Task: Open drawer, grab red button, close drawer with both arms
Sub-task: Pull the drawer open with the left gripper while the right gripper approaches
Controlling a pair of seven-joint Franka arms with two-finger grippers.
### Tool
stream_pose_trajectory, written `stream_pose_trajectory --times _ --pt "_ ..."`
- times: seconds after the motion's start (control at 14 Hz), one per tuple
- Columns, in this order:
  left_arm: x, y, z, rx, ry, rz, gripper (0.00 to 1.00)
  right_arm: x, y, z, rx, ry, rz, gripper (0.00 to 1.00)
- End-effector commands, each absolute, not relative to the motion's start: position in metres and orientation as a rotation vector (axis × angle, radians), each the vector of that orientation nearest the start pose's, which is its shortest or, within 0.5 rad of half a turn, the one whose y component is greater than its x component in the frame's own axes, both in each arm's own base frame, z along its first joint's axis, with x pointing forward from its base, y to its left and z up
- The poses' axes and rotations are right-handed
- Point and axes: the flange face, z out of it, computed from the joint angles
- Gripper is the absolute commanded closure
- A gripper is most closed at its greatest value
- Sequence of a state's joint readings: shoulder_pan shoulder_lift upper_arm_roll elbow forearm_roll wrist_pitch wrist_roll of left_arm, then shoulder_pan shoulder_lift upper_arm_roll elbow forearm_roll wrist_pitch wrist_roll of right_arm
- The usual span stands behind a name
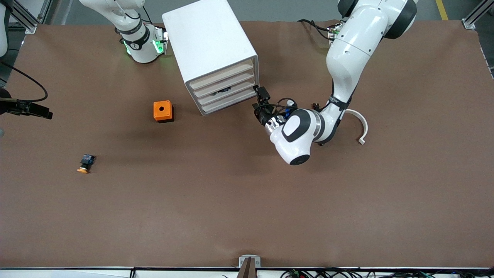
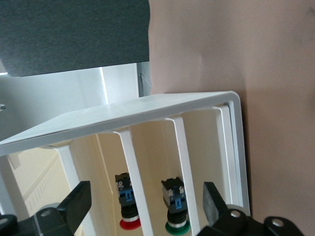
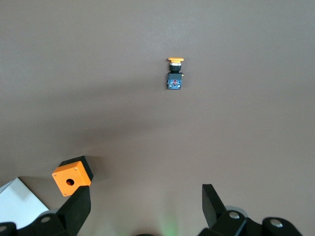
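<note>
Brown paper covers a wide tabletop (image 1: 247,200), with grey floor and aluminium frame posts showing along its edge by the robot bases. A white drawer cabinet (image 1: 210,46) stands on the tabletop between the two bases, its stacked drawer fronts angled toward the left arm's end.

The left arm (image 1: 347,58) reaches down to the cabinet, and its tool (image 1: 257,101), fingers spread wide and holding nothing, sits just beside the corner of the drawer fronts. In the left wrist view the drawer compartments appear between white dividers. The button (image 2: 127,209), red-capped with a black-and-blue body, rests inside one compartment. A green-capped button (image 2: 175,209) rests in the compartment beside it.

An orange box (image 1: 163,111) with a round hole in its top sits on the tabletop near the cabinet, toward the right arm's end. An orange-capped button (image 1: 86,163) lies on its side nearer the front camera than the box.

The right arm (image 1: 131,27) waits. Its tool (image 3: 142,209), jaws wide and empty, hangs high and well away from the orange box, with the orange-capped button also in its view. A white curved part (image 1: 359,125) lies beside the left arm.
</note>
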State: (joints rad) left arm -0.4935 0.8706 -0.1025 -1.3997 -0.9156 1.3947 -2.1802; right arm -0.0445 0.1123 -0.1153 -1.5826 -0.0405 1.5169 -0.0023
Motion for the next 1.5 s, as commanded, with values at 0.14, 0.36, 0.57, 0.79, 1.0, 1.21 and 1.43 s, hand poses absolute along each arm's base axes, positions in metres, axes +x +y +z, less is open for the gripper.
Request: stream_pose_trajectory --times 0.14,0.36,0.57,0.79,1.0,1.21,1.43 --pt "0.48 -0.451 0.201 -1.231 -1.659 1.434 0.2 0.567 -0.086 0.551 -3.123 0.354 0.322 0.0" --pt "0.464 -0.46 0.193 -1.226 -1.61 1.42 0.41 0.567 -0.085 0.551 -3.123 0.361 0.324 0.0" --pt "0.448 -0.472 0.194 -1.238 -1.56 1.406 0.42 0.568 -0.072 0.551 -3.121 0.441 0.338 0.0" --pt "0.431 -0.486 0.193 -1.259 -1.526 1.387 0.43 0.568 -0.066 0.551 -3.122 0.452 0.34 0.0" --pt "0.421 -0.493 0.184 -1.261 -1.507 1.376 0.43 0.569 -0.053 0.551 -3.118 0.539 0.339 0.0" --pt "0.417 -0.496 0.182 -1.272 -1.496 1.375 0.61 0.571 -0.018 0.553 -3.114 0.672 0.325 0.0" --pt "0.412 -0.501 0.182 -1.294 -1.479 1.382 0.72 0.571 0.017 0.553 -3.111 0.762 0.315 0.0"
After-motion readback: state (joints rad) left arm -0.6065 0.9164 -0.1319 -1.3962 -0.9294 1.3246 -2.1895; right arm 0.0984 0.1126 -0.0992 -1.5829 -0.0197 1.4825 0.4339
